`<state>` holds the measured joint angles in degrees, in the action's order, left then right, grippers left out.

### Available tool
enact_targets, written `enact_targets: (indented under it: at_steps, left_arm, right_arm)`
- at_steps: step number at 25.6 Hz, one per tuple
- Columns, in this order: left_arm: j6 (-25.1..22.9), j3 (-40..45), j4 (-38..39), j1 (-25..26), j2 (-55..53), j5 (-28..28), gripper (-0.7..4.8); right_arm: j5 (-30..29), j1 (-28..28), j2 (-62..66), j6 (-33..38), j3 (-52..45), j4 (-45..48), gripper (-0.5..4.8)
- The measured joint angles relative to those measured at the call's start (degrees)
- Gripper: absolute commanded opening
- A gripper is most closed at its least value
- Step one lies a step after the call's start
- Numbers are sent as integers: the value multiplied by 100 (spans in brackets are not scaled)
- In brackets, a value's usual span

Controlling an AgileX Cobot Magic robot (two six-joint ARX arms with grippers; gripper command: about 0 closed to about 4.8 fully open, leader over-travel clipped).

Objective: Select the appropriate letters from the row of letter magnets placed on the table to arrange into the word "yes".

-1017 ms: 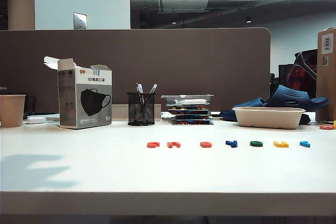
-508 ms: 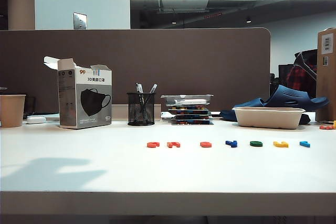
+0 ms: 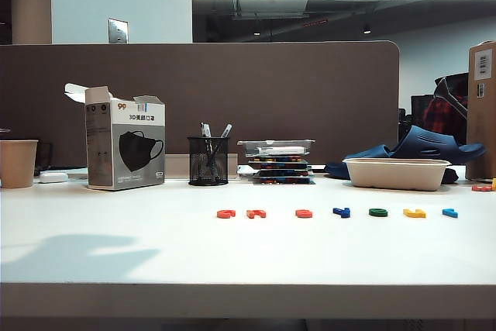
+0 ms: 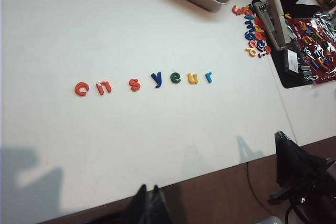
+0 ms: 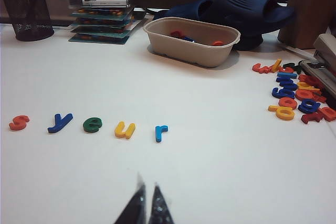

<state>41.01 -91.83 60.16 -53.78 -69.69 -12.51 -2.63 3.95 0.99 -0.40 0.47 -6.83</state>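
Observation:
Seven letter magnets lie in a row on the white table (image 3: pixel 155 253). Among them are the orange-red S (image 4: pixel 135 84) (image 5: pixel 19 123), the dark blue Y (image 4: pixel 156 79) (image 5: pixel 60 122) and the green E (image 4: pixel 175 78) (image 5: pixel 93 125). In the exterior view they are the S (image 3: pixel 304 213), Y (image 3: pixel 342 212) and E (image 3: pixel 378 212). My left gripper (image 4: pixel 148 188) is shut and empty, over the table's front edge, well short of the row. My right gripper (image 5: pixel 147 179) is shut and empty above bare table, nearer than the yellow letter (image 5: pixel 125 129). Neither arm shows in the exterior view.
A beige tray (image 5: pixel 191 40) holding letters stands behind the row, with a pile of loose letters (image 5: pixel 294 95) to its right. A mask box (image 3: pixel 124 147), pen cup (image 3: pixel 208 160), stacked cases (image 3: pixel 276 160) and paper cup (image 3: pixel 17 163) line the back.
The shadow on the table's left front has spread to the right. The letters have not moved.

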Motion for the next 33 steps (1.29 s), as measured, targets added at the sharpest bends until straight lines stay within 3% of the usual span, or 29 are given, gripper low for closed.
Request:
enact_targets:
  at_steps: [11, 16, 25, 33]
  left_arm:
    - [-26, 0, 0, 0, 0, -20, -5]
    - [-26, 0, 0, 0, -2, -24, -5]
    - [-26, 0, 0, 0, 0, -35, -5]
    - [-26, 0, 0, 0, 0, -37, -5]
  right_arm:
    - [-7, 2, 0, 50, 61, 9, 13]
    - [-7, 2, 0, 61, 798, 13, 10]
    - [142, 0, 48, 452, 2184, -1174, 8]
    - [138, 2, 1145, 466, 3375, -1578, 8]
